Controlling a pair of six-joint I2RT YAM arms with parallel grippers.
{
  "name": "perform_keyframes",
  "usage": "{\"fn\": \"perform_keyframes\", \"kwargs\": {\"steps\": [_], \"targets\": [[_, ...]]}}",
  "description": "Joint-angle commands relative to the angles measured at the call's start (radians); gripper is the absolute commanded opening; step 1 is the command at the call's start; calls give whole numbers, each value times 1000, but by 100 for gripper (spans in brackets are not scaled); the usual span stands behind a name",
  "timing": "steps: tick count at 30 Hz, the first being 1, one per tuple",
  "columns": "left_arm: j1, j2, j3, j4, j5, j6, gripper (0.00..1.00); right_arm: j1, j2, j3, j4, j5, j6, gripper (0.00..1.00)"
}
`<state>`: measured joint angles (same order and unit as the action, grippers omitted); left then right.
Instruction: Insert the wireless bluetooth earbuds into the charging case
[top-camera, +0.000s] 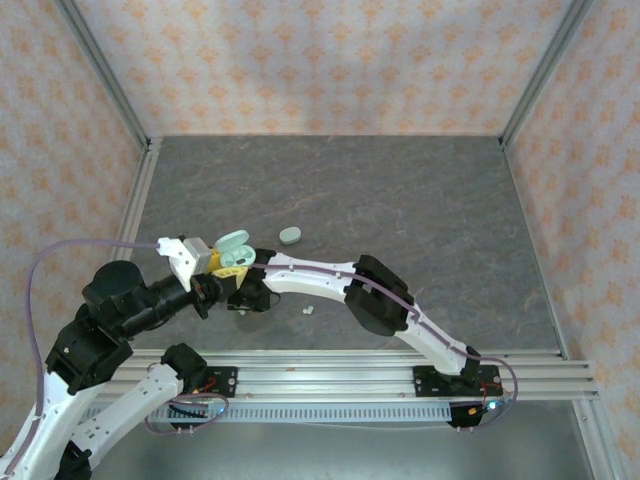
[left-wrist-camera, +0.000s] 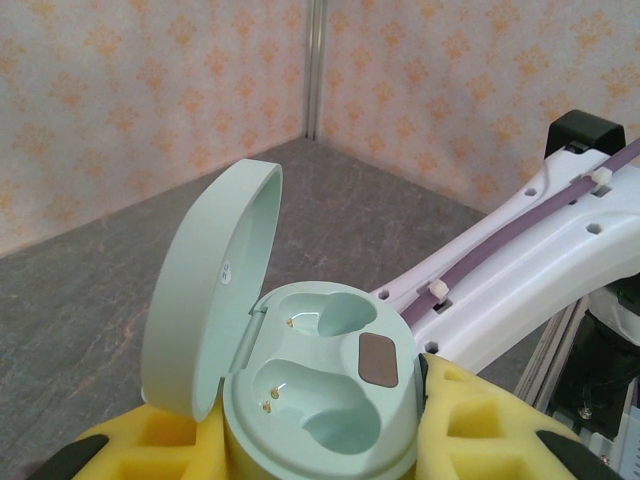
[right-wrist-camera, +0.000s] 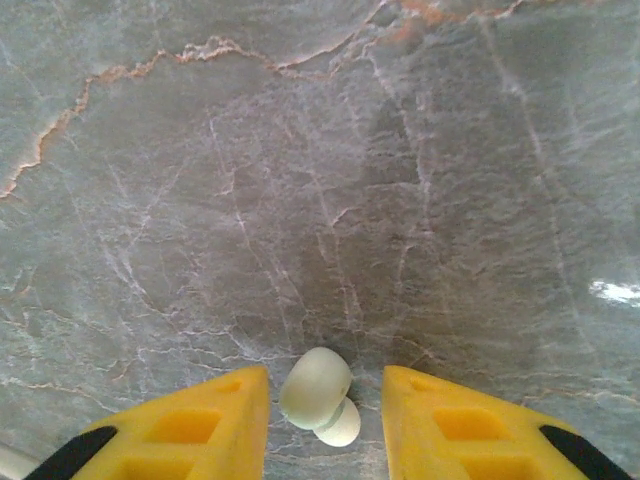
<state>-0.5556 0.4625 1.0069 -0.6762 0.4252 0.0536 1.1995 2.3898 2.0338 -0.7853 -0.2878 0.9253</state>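
Two white-and-black robot arms are working over a grey marbled tabletop (top-camera: 420, 200), and from where I'm standing they are meeting towards its near-left part. The left gripper (top-camera: 212, 262) is clamping its yellow foam-padded fingers (left-wrist-camera: 470, 410) on the base of a pale green oval plastic charging case (left-wrist-camera: 320, 400). It is holding the case up off the table with the hinged lid (left-wrist-camera: 205, 300) swung back and the two wells facing upward, both looking empty. I'm judging that the case is being presented this way, open and raised beside the other arm, so that an earbud can be lowered straight in.

The right arm (top-camera: 340, 285) is reaching across to just below that case. The right gripper (right-wrist-camera: 325, 385) is hanging low over the table with its jaws parted, straddling a tiny white rounded plastic earbud (right-wrist-camera: 318, 392) that is lying on the surface between the yellow pads (right-wrist-camera: 200, 425). Neither pad seems to be touching it, so the grasp is not yet made.

A second pale green case (top-camera: 290, 235), closed, is sitting flat on the table just beyond the pair. Another small white earbud (top-camera: 308, 311) is lying apart, to the right of the right gripper. I'm expecting the pinch to be delicate, since so rounded a bud could be slipping out from between soft pads
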Motion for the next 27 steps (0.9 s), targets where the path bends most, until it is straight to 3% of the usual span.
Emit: {"fn": "perform_keyframes", "kwargs": {"steps": [1,16,27], "targets": [[5,-14,-2,-10,-23,8,18,18,48,80,-120,44,-44,36],[5,-20,0,-33,-26,21,18,7,84,127,-191,27,-95,28],[6,-15,-57,28,25,-7,18,-128,-236,-248,18,44,-88,18]]}}
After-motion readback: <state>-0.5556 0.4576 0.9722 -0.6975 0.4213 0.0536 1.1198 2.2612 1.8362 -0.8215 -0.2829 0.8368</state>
